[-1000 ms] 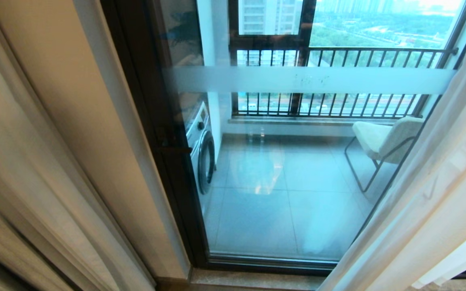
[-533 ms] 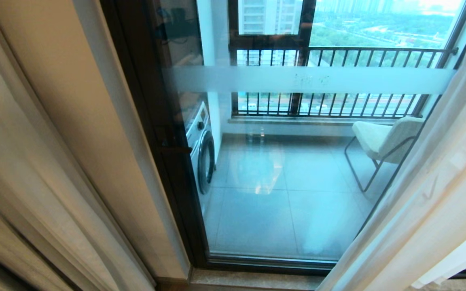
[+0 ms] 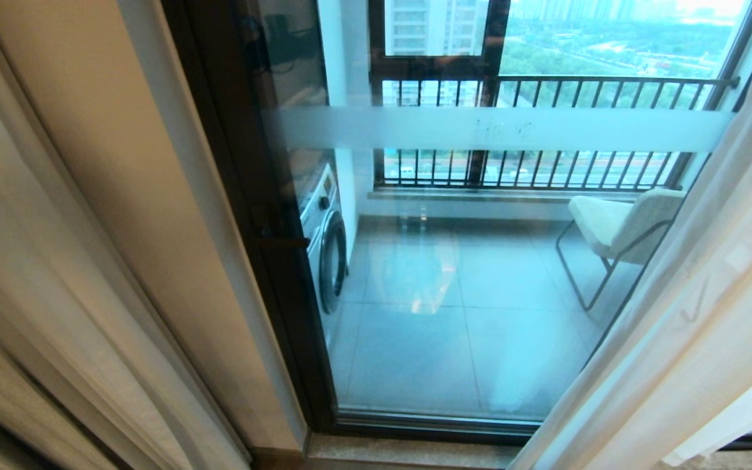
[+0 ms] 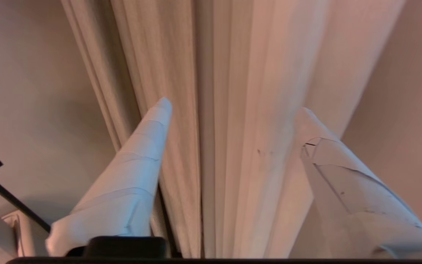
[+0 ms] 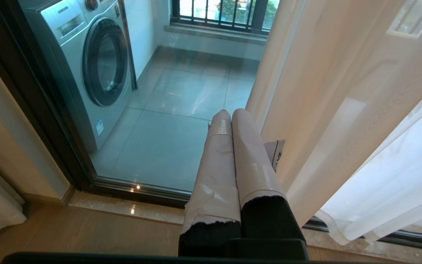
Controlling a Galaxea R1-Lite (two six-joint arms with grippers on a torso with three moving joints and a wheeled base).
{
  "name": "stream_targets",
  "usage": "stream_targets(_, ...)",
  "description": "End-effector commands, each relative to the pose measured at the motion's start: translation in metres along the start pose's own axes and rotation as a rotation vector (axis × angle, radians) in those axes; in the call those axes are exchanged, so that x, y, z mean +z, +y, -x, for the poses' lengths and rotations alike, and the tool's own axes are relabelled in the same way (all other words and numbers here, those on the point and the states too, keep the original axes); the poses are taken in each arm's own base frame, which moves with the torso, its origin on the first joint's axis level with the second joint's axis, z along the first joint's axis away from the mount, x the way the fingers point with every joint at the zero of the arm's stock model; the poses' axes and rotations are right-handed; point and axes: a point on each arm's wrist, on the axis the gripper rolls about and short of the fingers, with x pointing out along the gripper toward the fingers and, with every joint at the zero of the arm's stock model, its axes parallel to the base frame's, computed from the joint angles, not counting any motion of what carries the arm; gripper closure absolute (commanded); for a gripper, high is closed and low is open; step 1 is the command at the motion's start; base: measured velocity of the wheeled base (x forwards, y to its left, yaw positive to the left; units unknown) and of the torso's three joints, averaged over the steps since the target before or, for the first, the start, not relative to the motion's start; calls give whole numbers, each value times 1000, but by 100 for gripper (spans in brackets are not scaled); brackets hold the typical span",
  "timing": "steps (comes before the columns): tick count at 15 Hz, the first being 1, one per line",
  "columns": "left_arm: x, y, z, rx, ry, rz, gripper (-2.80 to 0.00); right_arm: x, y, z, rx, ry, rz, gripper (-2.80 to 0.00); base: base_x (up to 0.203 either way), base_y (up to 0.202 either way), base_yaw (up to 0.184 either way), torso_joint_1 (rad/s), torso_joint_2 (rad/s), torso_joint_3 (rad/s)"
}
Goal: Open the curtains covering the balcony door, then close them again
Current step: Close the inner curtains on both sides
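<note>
curtains: sheer cream | balcony door: dark-brown frame, frosted white band

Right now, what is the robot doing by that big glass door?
It is working on the curtains. They are pulled apart, so the balcony door shows a washing machine and a chair outside. The left gripper is open, its fingers pointing at the folds of the left curtain without pinching them. The right gripper is shut, empty, beside the right curtain.
</note>
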Motion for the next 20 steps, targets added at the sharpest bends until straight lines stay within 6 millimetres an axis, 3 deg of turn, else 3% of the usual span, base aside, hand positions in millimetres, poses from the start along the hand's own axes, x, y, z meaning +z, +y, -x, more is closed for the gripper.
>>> stream_targets(1, -1, 0, -15, 13, 8, -2, -280, 0, 0, 0, 2, 4, 0, 0, 0, 0, 0, 0, 0, 0)
stream_targets(11, -7, -14, -79, -57, -67, 16, -280, 0, 0, -1, 3, 17, 0, 0, 0, 0, 0, 0, 0, 0)
stream_targets(20, -15, -18, -118, -97, -102, 19, -280, 0, 0, -2, 3, 23, 0, 0, 0, 0, 0, 0, 0, 0)
